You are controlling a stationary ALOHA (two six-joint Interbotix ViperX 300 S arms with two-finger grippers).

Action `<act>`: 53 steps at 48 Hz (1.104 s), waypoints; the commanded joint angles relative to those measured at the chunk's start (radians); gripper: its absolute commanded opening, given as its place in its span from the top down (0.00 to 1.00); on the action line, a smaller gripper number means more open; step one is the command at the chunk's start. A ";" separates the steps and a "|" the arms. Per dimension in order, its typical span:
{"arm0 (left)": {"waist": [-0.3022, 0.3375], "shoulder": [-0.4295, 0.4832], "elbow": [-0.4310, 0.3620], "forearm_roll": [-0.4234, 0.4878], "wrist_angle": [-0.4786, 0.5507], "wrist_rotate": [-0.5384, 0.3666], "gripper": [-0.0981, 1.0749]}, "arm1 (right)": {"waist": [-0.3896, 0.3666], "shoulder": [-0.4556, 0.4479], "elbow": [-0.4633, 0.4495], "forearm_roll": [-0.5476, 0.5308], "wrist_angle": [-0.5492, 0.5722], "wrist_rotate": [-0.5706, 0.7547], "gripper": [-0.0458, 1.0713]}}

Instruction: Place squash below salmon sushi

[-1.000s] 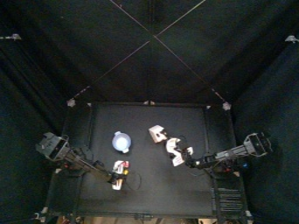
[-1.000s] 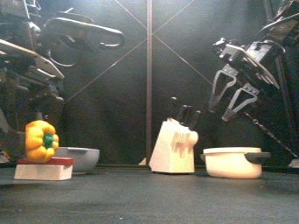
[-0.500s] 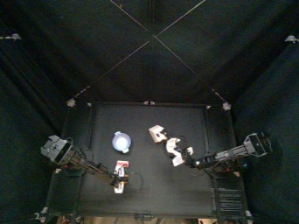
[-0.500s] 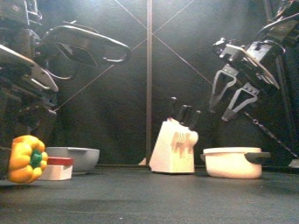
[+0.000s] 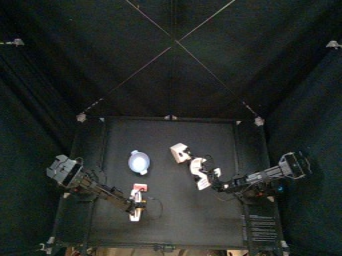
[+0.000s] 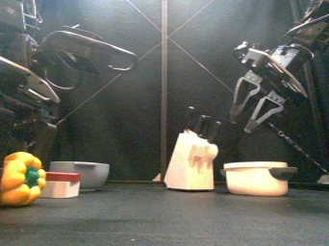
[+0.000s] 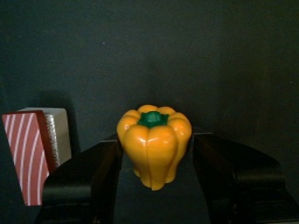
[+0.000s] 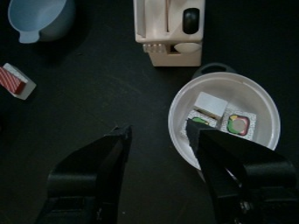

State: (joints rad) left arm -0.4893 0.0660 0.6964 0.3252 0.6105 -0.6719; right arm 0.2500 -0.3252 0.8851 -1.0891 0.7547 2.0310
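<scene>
The squash (image 7: 153,131) is a yellow-orange lobed fruit with a green stem. It stands upright between the jaws of my left gripper (image 7: 156,150), which is shut on it. In the front view the squash (image 6: 19,179) is low at the table's front left. The salmon sushi (image 7: 30,153), a small red-striped block with a white part, lies right beside it, also in the front view (image 6: 61,183) and the top view (image 5: 139,188). My right gripper (image 6: 257,106) hangs open and empty, high over the right side.
A pale blue bowl (image 6: 84,173) sits behind the sushi. A white knife block (image 6: 193,161) stands mid-table. A white handled pot (image 8: 228,118) holding small pieces sits at the right, under my right gripper (image 8: 163,140).
My left gripper has carried the squash from just above the sushi down and to the left, until it sits low at the table beside the sushi. The right arm has not moved.
</scene>
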 commanded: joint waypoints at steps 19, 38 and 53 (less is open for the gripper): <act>-0.003 -0.052 -0.006 0.017 -0.005 -0.003 0.10 | 0.000 -0.009 -0.008 -0.002 0.000 -0.002 0.18; -0.003 -0.127 -0.008 0.031 0.005 -0.003 0.10 | 0.002 -0.009 -0.008 -0.002 0.000 -0.003 0.18; -0.003 -0.189 -0.005 0.067 0.006 -0.003 0.11 | 0.002 -0.009 -0.020 -0.002 0.000 -0.005 0.18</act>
State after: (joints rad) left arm -0.4909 -0.1012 0.7041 0.3866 0.6182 -0.6734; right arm 0.2500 -0.3237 0.8836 -1.0876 0.7547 2.0279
